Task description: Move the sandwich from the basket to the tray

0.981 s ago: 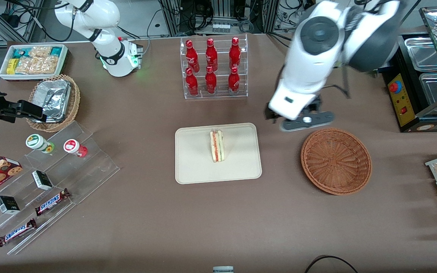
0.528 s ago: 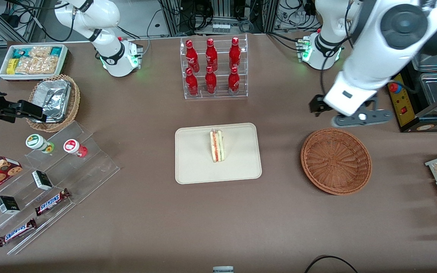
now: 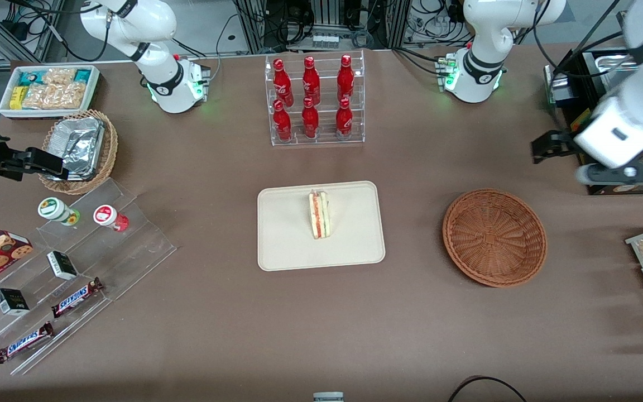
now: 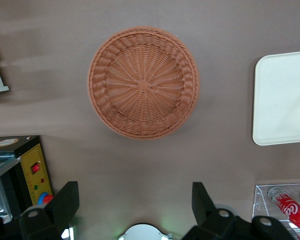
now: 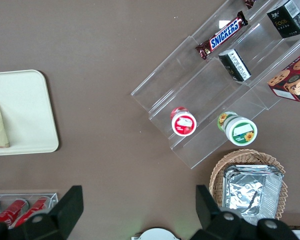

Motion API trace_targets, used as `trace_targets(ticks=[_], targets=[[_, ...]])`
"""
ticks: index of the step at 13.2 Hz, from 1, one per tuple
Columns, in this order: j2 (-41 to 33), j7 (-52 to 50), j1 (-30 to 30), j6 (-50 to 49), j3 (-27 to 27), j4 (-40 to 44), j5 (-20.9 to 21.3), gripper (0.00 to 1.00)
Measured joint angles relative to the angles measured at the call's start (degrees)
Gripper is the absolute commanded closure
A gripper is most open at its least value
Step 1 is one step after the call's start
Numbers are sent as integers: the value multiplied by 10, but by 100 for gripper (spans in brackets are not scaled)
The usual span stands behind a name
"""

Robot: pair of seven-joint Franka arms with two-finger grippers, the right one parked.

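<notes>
The left arm's gripper hangs high above the table toward the working arm's end, farther from the front camera than the basket, its two dark fingers spread wide apart with nothing between them. In the wrist view the bare brown table shows through the gap. The basket is a round, shallow, reddish-brown wicker bowl standing on the table, and only its woven spokes and coiled rim show inside. Beside it, toward the parked arm's end, lies the tray, a flat cream rectangle with rounded corners and a low rim. The sandwich rests on the tray near its middle, well apart from the basket. It is a narrow wedge of pale bread standing on edge, with a red strip of filling. Farther from the camera than the tray, a clear rack holds six red bottles in two rows. Toward the parked arm's end, a tan wicker basket holds a crumpled foil container, and a white bin holds snack packets.
</notes>
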Motion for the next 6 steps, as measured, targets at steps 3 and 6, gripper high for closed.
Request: trace_targets(ticks=[3, 6], targets=[[-11, 9, 10, 0, 17, -1, -1, 1], [-12, 9, 9, 0, 17, -1, -1, 1]])
